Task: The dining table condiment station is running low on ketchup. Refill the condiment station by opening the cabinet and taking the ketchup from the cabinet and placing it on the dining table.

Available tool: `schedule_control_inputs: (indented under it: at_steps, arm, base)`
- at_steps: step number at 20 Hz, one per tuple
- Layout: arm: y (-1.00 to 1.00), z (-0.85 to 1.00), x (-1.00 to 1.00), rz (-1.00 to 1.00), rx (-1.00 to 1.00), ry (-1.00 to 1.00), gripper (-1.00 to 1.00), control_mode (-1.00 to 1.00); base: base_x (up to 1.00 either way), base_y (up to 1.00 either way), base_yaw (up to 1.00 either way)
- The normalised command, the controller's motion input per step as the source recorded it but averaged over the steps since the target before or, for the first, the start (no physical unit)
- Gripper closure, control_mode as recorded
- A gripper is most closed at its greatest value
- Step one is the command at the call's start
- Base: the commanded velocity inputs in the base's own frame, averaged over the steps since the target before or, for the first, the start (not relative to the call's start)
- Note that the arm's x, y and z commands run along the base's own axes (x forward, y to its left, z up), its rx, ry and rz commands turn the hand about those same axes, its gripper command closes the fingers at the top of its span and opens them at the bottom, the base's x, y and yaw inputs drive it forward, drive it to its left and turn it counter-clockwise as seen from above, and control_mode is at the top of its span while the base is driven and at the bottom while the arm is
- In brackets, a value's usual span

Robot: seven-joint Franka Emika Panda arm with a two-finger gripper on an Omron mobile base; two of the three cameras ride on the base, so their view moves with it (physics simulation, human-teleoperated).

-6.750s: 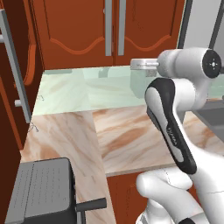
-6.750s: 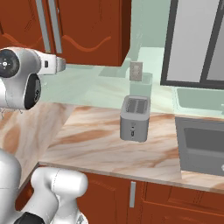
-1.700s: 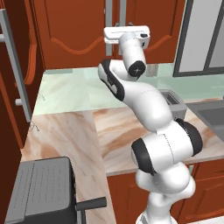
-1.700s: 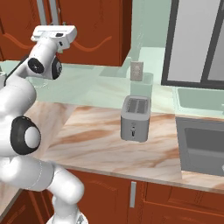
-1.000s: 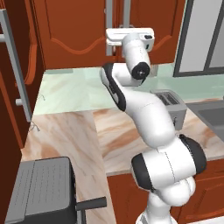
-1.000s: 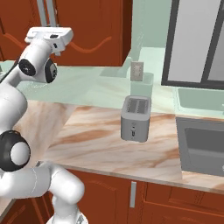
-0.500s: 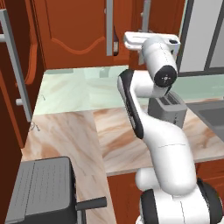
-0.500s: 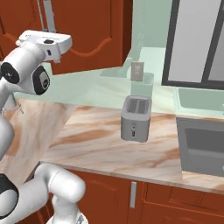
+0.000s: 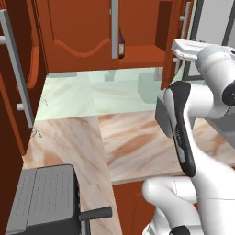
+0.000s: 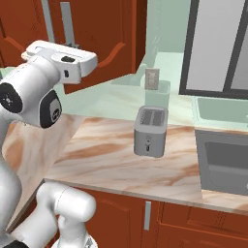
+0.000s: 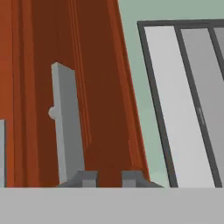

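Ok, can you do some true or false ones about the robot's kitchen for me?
1. A silver two-slot toaster stands on the marble kitchen counter. True.
2. The end effector is holding a bottle. False: no bottle is between its tips; they point at the door of the reddish-brown wooden wall cabinet.
3. The toaster sits inside the grey sink. False: it stands on the counter beside the sink.
4. The cabinet door has a long silver bar handle. True.
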Motion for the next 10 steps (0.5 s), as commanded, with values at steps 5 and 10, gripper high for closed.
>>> schedule_control_inputs:
  at_steps: [5, 10]
  arm:
    - [-0.18, 0.03, -0.57, 0.00, 0.02, 0.08, -1.00, -1.00]
    - [0.75, 0.11, -0.19, -0.05, -0.11, 0.12, -1.00, -1.00]
  base:
    - [0.00, 0.00, 0.00]
    - [0.00, 0.00, 0.00]
